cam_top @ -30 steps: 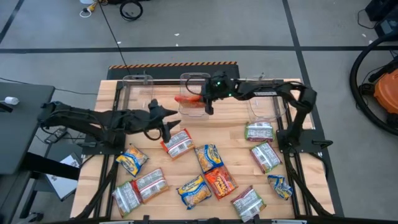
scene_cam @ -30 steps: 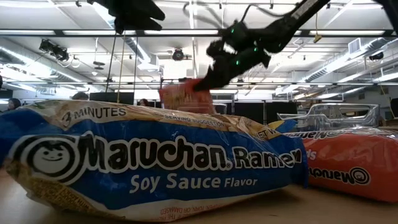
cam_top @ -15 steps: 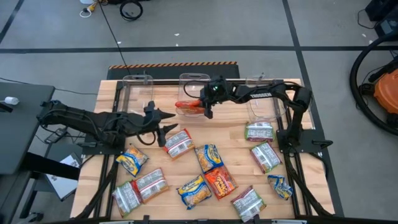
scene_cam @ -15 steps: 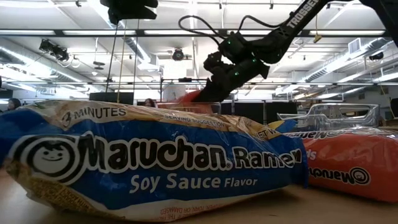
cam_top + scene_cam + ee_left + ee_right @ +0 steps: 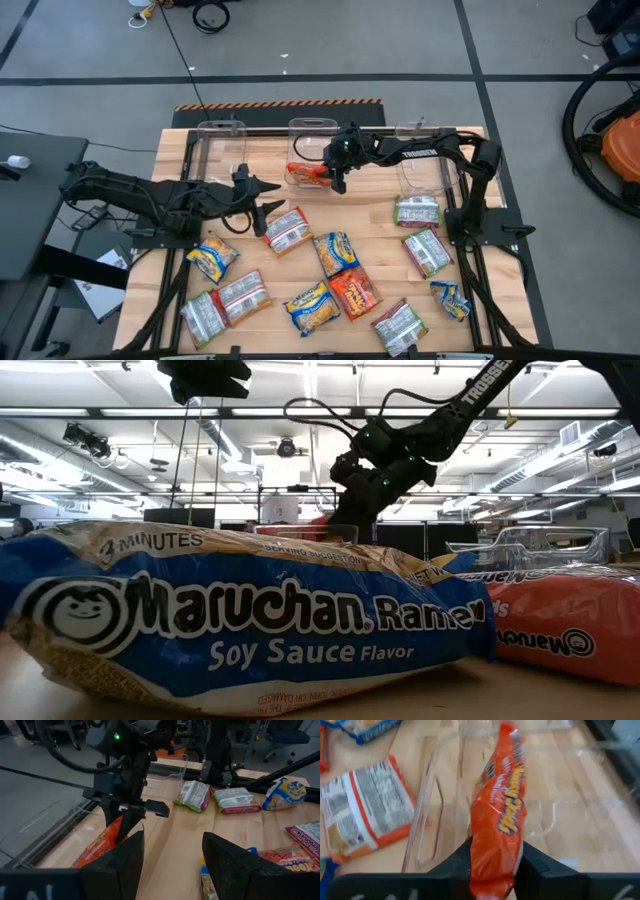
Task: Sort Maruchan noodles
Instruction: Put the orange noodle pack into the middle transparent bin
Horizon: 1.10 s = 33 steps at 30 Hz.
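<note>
Left tool (image 5: 268, 205) hovering with fingers parted and empty, just beside a silvery-white packet (image 5: 286, 230). Further packets scattered over the near table (image 5: 375, 205): yellow-and-blue (image 5: 211, 258), silvery-white (image 5: 240, 294), a blue one (image 5: 335, 252) touching an orange-red one (image 5: 352, 293). Three clear bins along the far edge; inside the middle bin (image 5: 313, 155), right tool (image 5: 337, 180) pinching an orange-red packet (image 5: 500, 820) between narrow fingers. Toward the right edge, more silvery packets (image 5: 417, 211), near the right arm's base.
</note>
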Each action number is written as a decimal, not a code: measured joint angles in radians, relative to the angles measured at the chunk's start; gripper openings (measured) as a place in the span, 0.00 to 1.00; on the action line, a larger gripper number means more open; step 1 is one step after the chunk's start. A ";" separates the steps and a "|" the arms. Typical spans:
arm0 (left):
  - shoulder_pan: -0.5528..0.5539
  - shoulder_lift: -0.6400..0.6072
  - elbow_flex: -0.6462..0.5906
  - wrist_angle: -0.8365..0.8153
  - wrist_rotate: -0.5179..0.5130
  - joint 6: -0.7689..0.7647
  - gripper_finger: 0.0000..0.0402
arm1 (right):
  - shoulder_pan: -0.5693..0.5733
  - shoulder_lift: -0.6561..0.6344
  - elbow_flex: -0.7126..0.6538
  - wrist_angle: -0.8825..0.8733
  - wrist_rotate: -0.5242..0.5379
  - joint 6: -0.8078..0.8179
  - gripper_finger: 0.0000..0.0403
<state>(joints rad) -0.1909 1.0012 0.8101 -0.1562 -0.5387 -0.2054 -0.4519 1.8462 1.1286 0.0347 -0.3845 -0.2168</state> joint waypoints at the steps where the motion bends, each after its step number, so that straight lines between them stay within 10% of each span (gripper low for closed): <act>1: 0.000 0.000 0.000 0.000 0.000 -0.001 0.51 | 0.000 0.000 0.001 -0.009 0.007 0.000 0.27; 19: 0.000 0.000 0.000 0.000 0.000 0.009 0.51 | 0.037 -0.035 0.036 -0.127 0.043 -0.024 0.34; 33: 0.000 0.000 0.000 0.001 -0.008 0.020 0.51 | 0.055 -0.071 0.035 -0.167 0.046 -0.072 0.05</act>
<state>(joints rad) -0.1909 1.0016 0.8101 -0.1556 -0.5468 -0.1852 -0.3970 1.7753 1.1637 -0.1322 -0.3389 -0.2884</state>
